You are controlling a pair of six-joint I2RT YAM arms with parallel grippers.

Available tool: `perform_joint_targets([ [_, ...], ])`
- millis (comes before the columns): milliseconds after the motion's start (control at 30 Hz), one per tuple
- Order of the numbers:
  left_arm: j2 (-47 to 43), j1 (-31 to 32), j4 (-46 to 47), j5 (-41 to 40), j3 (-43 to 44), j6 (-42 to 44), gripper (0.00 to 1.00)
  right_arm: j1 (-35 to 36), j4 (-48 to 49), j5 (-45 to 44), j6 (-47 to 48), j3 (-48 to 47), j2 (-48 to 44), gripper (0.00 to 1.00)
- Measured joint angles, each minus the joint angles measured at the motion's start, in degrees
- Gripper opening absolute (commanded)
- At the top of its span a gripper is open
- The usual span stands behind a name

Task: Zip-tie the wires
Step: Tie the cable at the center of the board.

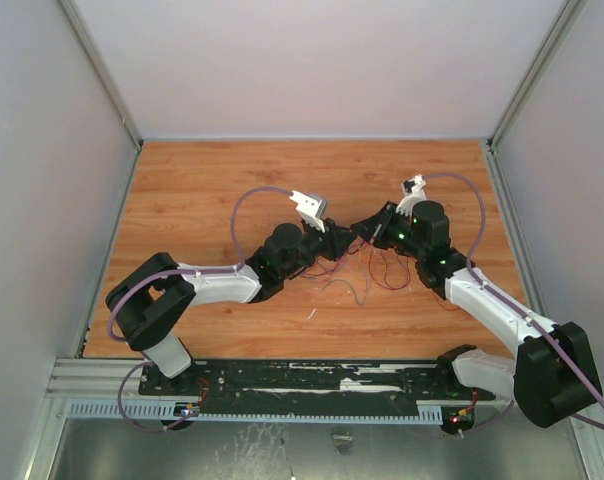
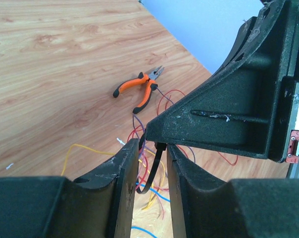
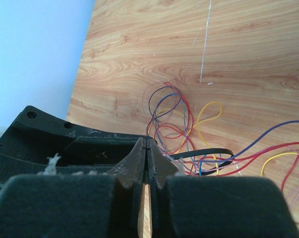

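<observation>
My right gripper [image 3: 148, 142] is shut, its tips pinching the zip tie [image 3: 199, 151], a black strip bent into a loop. The wires [image 3: 189, 116], thin red, purple, yellow and blue strands, lie tangled on the wooden table, and several cross the loop. In the left wrist view the zip tie [image 2: 154, 170] hangs from the right gripper's tip, right between the fingers of my left gripper [image 2: 150, 151]. Those fingers stand apart, a gap showing on each side of the strip. From above, the left gripper [image 1: 340, 240] and the right gripper [image 1: 365, 230] meet tip to tip over the wires [image 1: 387, 270].
Orange-handled pliers [image 2: 139, 89] lie on the table beyond the tangle. A single thin pale strand [image 3: 205, 44] runs straight across the wood farther off. Pale walls close in the table at the back and on both sides.
</observation>
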State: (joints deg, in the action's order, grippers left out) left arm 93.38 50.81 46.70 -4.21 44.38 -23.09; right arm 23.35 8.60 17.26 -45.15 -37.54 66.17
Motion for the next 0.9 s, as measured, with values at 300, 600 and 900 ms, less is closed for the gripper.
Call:
perform_joint_targets([
  [300, 0.0, 0.0, 0.2, 0.0, 0.0, -0.3, 0.31, 0.5, 3.9, -2.1, -4.3, 2.6, -0.6, 0.00],
  [600, 0.0, 0.0, 2.1, 0.0, -0.3, -0.3, 0.20, 0.9, 5.4, -3.3, -5.9, 2.9, -1.0, 0.00],
  [900, -0.5, 0.0, 3.9, 0.0, -1.7, 0.0, 0.09, 1.4, 6.3, -3.5, -5.9, 2.9, -0.1, 0.00],
])
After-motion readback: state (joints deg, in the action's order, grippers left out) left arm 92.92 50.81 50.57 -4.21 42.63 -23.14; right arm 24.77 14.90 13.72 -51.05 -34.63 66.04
